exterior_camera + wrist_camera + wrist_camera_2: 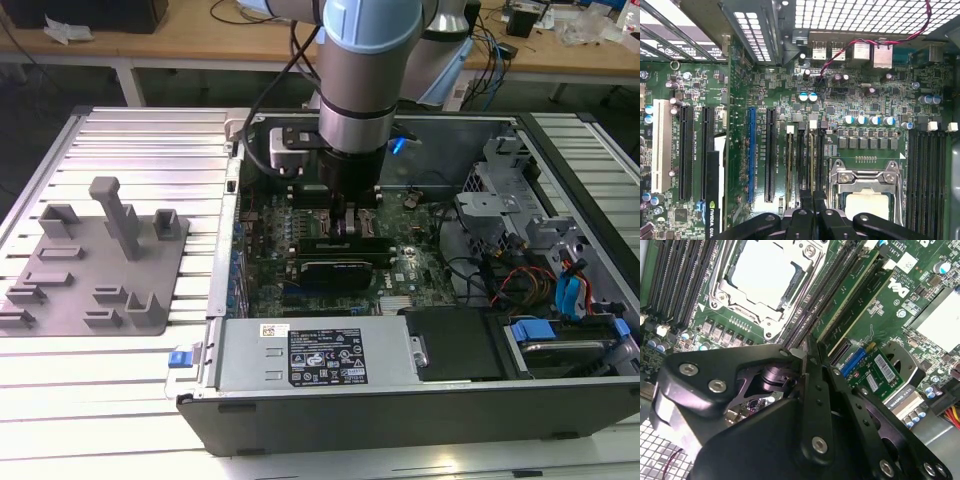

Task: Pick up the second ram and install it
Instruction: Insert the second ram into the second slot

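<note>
My gripper (352,222) reaches down into the open computer case (560,420), onto the motherboard's (790,85) memory slots beside the processor socket (867,195). In both wrist views its black fingers stand close together over a slot. The second ram (812,160), a thin green stick, stands on edge in that slot and runs in between the fingertips of the gripper (813,201). In the second wrist view the second ram (852,297) leads straight to the gripper (806,358). Another stick (790,160) sits in a neighbouring slot.
A grey plastic holder tray (95,270) with upright posts lies on the ribbed table at the exterior view's left. Inside the case are a black graphics card (340,268), a power supply (320,355), drive bays and loose cables (520,280). More black slots (927,175) flank the socket.
</note>
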Tool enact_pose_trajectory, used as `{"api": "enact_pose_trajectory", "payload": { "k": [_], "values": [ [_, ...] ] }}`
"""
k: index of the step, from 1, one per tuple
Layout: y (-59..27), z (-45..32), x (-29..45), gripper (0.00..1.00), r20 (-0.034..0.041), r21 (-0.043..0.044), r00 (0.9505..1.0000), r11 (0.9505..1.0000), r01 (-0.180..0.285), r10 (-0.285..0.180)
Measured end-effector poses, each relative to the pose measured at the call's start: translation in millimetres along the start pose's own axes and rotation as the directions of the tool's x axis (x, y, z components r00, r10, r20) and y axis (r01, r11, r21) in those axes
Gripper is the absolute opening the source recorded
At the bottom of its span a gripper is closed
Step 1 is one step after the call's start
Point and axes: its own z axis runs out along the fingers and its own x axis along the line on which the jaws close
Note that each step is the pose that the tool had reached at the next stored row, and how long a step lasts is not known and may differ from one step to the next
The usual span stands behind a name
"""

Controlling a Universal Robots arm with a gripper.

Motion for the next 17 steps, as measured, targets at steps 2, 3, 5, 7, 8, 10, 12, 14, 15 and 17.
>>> {"api": "enact_pose_trajectory", "payload": {
  "k": [2,3,5,7,8,10,12,14,15,17],
  "values": [
    [-0.1,0.4,-0.2,0.09,0.0009,0.0008,1.0000,1.0000,0.001,-0.001],
    [0.2,0.3,-0.1,0.09,0.0005,0.0005,1.0000,1.0000,0.001,-0.001],
    [0.2,0.3,-0.1,0.09,0.0004,0.0007,1.0000,1.0000,-0.004,0.004],
    [0.3,0.3,-0.1,0.09,0.0006,0.0012,0.9998,0.9998,-0.020,0.020],
    [2.2,0.3,-0.2,0.09,0.0012,0.0016,0.9995,0.9995,-0.031,0.031],
    [2.7,1.3,0.0,0.09,0.0014,0.0072,0.9995,0.9995,-0.031,0.031],
    [2.7,1.5,-0.1,0.09,0.0022,0.0081,0.9995,0.9995,-0.031,0.031],
    [2.7,1.5,-0.1,0.09,0.0025,0.0083,0.9995,0.9995,-0.031,0.031],
    [2.7,1.5,-0.1,0.09,0.0026,0.0084,0.9995,0.9995,-0.031,0.031],
    [2.8,1.6,-0.2,0.09,0.0026,0.0084,0.9995,0.9995,-0.031,0.031]
  ]
}}
